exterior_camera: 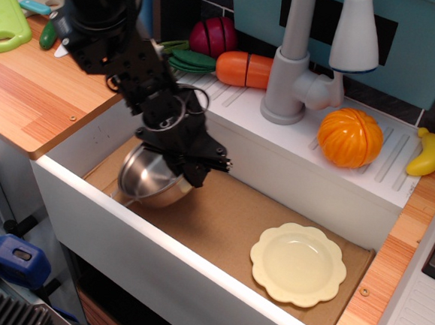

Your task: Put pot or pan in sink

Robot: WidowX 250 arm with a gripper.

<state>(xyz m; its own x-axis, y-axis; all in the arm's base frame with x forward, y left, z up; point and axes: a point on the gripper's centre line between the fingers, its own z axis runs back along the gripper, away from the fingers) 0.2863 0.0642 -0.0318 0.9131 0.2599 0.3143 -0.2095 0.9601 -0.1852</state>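
The small shiny steel pot [150, 178] hangs tilted inside the left part of the white sink [151, 236], close above its brown cardboard floor [221, 212]. My black gripper [189, 168] is shut on the pot's right rim and reaches down into the basin from the upper left. One thin wire handle shows at the pot's lower left. I cannot tell whether the pot touches the floor.
A pale yellow scalloped plate [298, 264] lies on the sink floor at the right. The grey faucet [301, 56] stands behind the basin with an orange pumpkin [350, 137], a banana [425, 153] and a carrot [244, 69]. A wooden counter [34, 95] lies to the left.
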